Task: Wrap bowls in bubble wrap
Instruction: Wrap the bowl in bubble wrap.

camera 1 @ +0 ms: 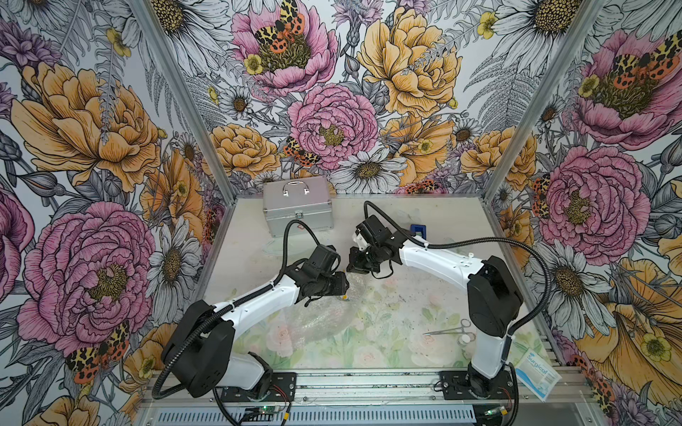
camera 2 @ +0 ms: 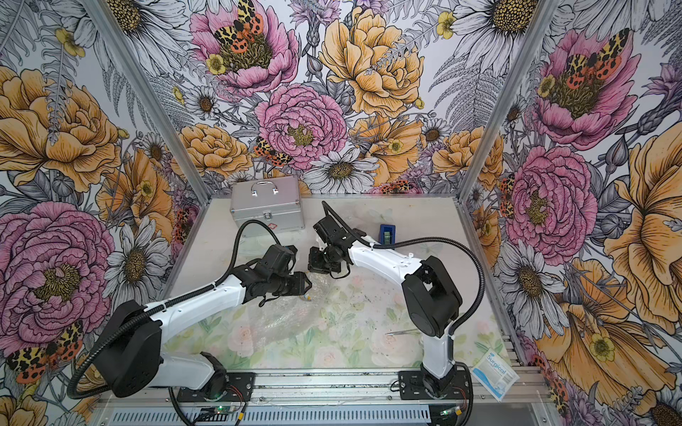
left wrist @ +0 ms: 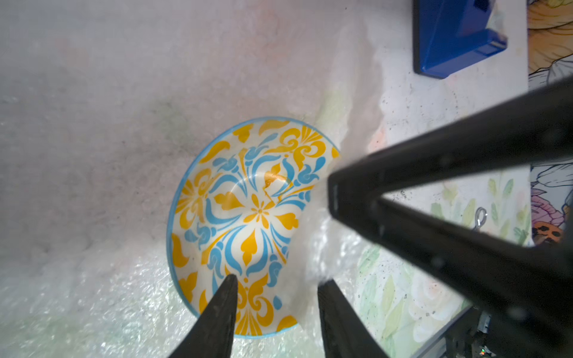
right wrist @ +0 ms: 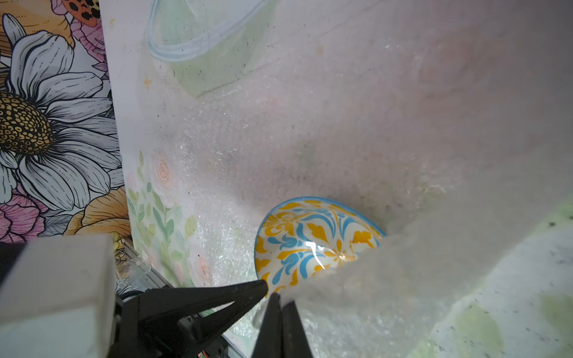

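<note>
Left pincer [left wrist: 279,280], half open, straddles the rim of the bowl [left wrist: 248,217] lying on bubble wrap [right wrist: 372,139] mid-counter [camera 1: 406,295]. Right pincer [right wrist: 280,299] is clamped on 1 lifted flap. A hasty squeeze could tip the bowl and tug that flap loose.

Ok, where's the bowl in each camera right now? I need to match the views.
In a top view: bowl, only a coloured sliver just below centre, past the left arm's tip.
In a top view: same sliver, same spot.
Left wrist: picture centre, pattern facing the camera.
Right wrist: lower middle, partly covered.
Shared landmark: the bubble wrap it lies on, in all four.
</note>
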You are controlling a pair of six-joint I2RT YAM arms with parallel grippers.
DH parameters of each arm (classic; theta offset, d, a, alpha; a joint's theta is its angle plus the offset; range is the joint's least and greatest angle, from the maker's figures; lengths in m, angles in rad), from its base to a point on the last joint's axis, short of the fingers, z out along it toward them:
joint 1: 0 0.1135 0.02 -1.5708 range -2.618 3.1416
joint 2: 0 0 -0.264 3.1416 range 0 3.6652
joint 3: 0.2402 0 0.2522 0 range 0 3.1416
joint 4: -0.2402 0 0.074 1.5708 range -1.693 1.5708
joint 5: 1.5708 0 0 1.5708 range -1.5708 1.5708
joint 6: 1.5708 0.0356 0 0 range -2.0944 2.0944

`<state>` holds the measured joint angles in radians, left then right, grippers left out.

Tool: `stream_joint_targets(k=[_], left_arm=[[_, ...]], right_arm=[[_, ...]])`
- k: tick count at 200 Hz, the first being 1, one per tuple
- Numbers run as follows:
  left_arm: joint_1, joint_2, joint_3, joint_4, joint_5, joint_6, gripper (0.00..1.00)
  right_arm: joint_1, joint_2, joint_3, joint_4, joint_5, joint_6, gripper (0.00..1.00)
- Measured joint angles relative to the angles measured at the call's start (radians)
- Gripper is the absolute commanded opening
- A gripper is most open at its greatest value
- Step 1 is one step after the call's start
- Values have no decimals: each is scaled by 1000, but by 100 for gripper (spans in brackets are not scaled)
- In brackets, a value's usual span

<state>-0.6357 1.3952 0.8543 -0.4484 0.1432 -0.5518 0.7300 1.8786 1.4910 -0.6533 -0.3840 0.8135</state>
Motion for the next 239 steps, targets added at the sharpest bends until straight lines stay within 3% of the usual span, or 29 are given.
stream_joint_targets(k=[19,39,70,101,112,126,151,191,201,227,239], left_arm=[[8,15,18,18,6,0,31],[10,35,19,33,10,-3,17],[10,60,27,47,16,2,0],[11,82,38,44,14,-6,0],[13,82,38,40,14,-17,0],[15,82,38,35,14,-27,0],[23,82,37,30,14,-50,0],[29,82,34,27,14,-78,0],[30,82,32,26,14,-82,5],[31,80,24,23,10,-90,39],[32,73,23,5,-3,-104,47]], right_arm=[[14,0,0,2,5,0,0],[15,0,0,4,6,0,0],[15,-7,-3,4,24,0,24],[-2,-117,-85,8,106,10,43],[-11,-177,-131,7,141,8,58],[-22,-232,-176,2,185,5,68],[-23,-213,-206,-2,233,-20,71],[10,-38,-176,-8,261,-56,73],[15,-2,-158,-9,261,-64,74],[20,40,-126,-8,279,-78,74],[22,49,-117,-8,285,-81,74]])
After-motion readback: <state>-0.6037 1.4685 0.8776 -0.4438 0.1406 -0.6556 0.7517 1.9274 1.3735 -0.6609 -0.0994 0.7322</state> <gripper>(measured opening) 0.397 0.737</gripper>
